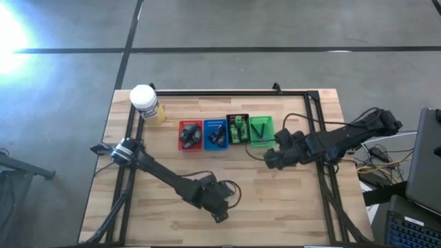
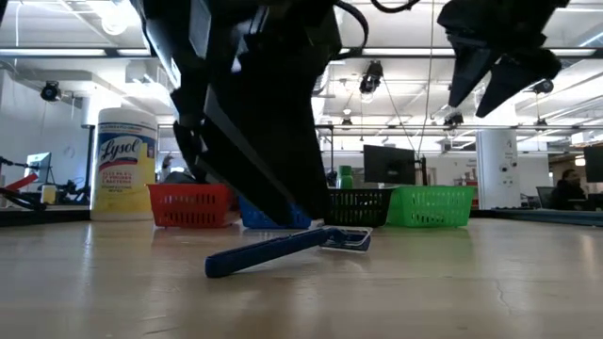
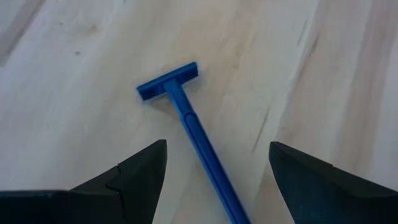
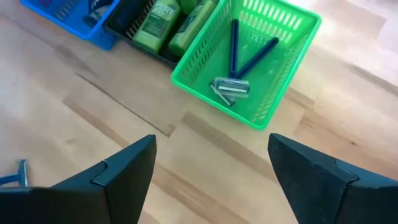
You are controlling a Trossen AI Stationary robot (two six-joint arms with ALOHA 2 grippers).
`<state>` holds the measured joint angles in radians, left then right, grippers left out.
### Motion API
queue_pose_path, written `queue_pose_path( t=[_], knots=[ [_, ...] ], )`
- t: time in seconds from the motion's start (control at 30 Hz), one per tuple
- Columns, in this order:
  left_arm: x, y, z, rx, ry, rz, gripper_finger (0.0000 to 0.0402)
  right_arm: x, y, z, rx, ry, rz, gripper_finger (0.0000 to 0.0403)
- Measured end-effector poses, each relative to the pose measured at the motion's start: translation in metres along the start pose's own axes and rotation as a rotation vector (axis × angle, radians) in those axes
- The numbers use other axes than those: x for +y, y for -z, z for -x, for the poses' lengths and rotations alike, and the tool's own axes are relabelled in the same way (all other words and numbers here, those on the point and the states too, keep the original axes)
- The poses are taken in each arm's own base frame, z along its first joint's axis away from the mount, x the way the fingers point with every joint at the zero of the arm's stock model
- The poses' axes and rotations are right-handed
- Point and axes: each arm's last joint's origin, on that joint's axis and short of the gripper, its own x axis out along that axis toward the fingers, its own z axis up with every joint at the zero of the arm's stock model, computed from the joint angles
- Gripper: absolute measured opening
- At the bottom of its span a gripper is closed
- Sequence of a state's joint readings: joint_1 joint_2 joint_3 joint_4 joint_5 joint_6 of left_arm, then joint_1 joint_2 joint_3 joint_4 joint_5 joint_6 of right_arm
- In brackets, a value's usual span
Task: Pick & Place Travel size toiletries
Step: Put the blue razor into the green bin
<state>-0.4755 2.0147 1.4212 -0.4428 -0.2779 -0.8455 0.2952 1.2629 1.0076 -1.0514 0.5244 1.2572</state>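
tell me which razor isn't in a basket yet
The blue razor lying loose on the bare wooden table, between the left gripper's open fingers. The two other razors already lie crossed in the green basket.

Lysol jar (image 1: 145, 103) w/ white cap stands at table's (image 1: 275, 213) far-left corner – well away from both claws. Red (image 1: 190, 135), blue (image 1: 215, 133), black (image 1: 237, 129), green (image 1: 261, 131) trays in a row – green just beside the right claw.
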Motion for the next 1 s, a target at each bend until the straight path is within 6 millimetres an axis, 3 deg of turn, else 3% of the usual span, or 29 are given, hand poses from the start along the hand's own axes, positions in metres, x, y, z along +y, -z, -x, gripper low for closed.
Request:
queue_pose_path(
  t=[0.2, 0.5, 0.83, 1.0],
  knots=[
    [0.002, 0.002, -0.011, -0.002, -0.053, -0.028, 0.0287, 0.002, 0.016, 0.004, -0.033, -0.011, 0.008, 0.0311],
    [0.008, 0.011, -0.021, 0.076, -0.041, -0.017, 0.0284, 0.003, 0.026, 0.008, -0.058, -0.028, 0.021, 0.0284],
    [0.001, 0.018, -0.013, 0.121, -0.003, 0.084, 0.0201, 0.000, 0.030, 0.003, -0.055, -0.008, 0.033, 0.0256],
    [-0.009, 0.031, -0.009, 0.114, -0.001, 0.112, 0.0191, -0.001, 0.032, 0.000, -0.053, 0.001, 0.040, 0.0247]
  ],
)
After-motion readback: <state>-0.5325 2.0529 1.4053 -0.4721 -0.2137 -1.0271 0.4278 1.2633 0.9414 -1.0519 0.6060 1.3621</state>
